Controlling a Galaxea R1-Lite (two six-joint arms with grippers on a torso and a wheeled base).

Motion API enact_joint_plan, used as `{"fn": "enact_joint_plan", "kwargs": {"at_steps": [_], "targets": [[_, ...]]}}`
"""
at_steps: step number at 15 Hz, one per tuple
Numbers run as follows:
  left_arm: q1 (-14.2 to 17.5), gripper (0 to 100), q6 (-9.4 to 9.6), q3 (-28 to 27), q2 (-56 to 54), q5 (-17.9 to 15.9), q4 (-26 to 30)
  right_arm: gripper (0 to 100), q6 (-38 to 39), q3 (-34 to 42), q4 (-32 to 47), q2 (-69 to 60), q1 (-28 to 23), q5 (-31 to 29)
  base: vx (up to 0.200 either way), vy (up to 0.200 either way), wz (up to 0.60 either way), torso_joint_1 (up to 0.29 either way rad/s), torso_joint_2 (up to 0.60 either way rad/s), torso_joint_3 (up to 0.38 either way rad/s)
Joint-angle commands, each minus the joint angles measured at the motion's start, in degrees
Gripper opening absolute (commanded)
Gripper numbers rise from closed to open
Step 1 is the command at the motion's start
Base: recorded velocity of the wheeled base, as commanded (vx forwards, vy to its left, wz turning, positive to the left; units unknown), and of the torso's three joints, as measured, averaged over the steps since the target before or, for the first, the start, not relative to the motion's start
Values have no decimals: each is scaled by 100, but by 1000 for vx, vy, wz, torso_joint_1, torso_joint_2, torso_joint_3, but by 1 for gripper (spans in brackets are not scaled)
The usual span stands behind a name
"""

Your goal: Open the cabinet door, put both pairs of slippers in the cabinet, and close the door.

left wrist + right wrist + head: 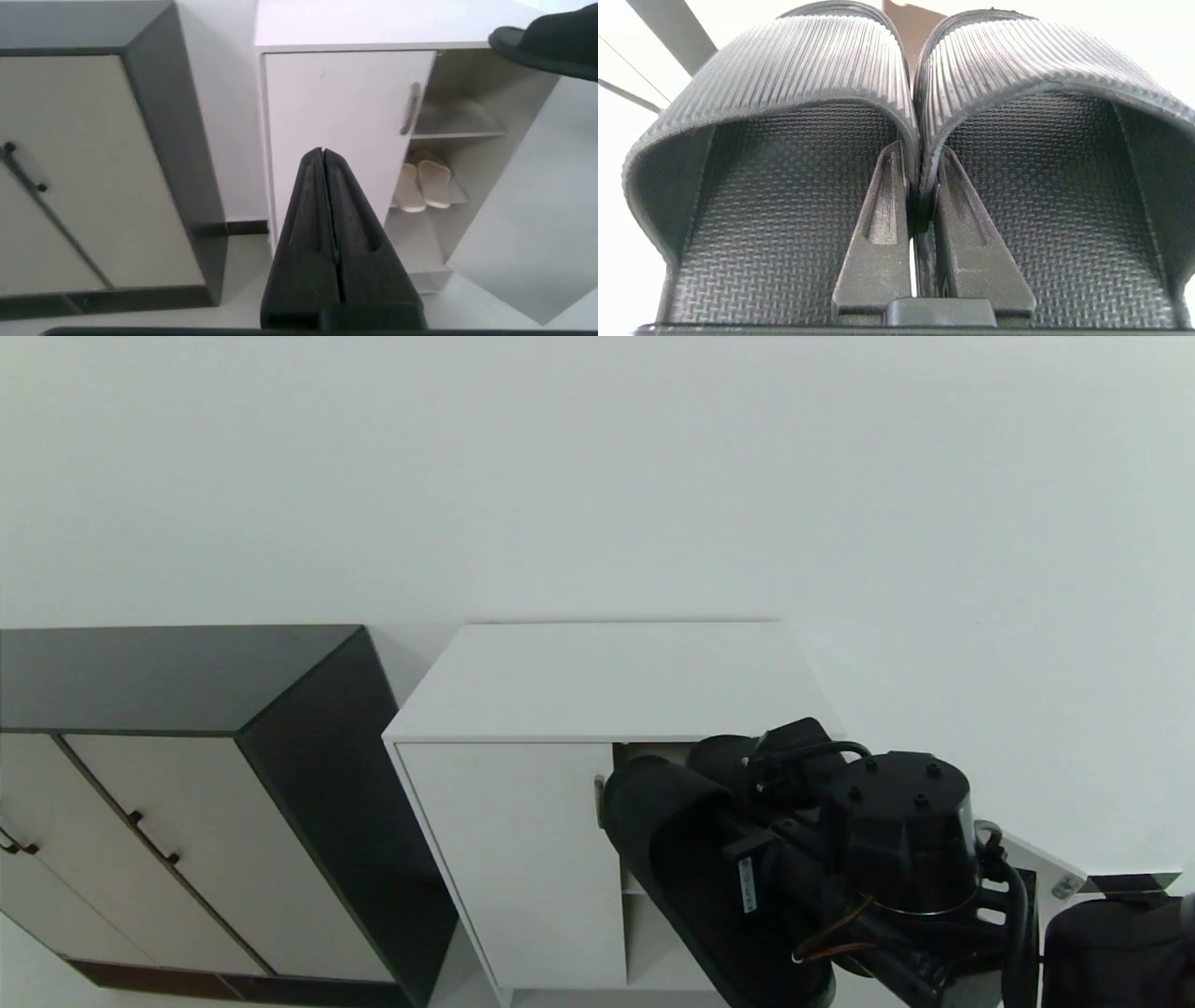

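Note:
A white cabinet (597, 681) stands against the wall, its left door (341, 121) closed and its right side open. A pair of pale slippers (422, 184) lies on the lower shelf inside, and the upper shelf (458, 121) is bare. A pair of black slippers (831, 140) hangs in front of the open compartment (691, 877). My right gripper (920, 168) is shut on them, pinching the two inner strap edges together. My left gripper (323, 159) is shut with nothing in it and hangs in front of the closed left door, some way back from it.
A black cabinet with beige doors (187, 681) stands just left of the white one. The white cabinet's swung-out right door (1046, 863) is at the far right, behind my right arm. Bare floor (523, 271) lies before the opening.

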Motion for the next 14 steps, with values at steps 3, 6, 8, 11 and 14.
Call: {"fn": "enact_joint_plan", "kwargs": {"at_steps": [3,6,8,11,14], "targets": [[0,0,5,0,-1,-9,1,0,-45,153,-365,-50,10,25,0,0,0,0,0,0],[0,0,-4,0,-1,-9,1,0,-265,293,-594,-24,10,78,0,0,0,0,0,0],[0,0,-4,0,-1,-9,1,0,-265,346,-752,-24,10,289,0,0,0,0,0,0],[0,0,-4,0,-1,-9,1,0,-291,487,-910,-6,10,315,0,0,0,0,0,0],[0,0,5,0,-1,-9,1,0,-362,566,-1015,-15,10,315,0,0,0,0,0,0]]}}
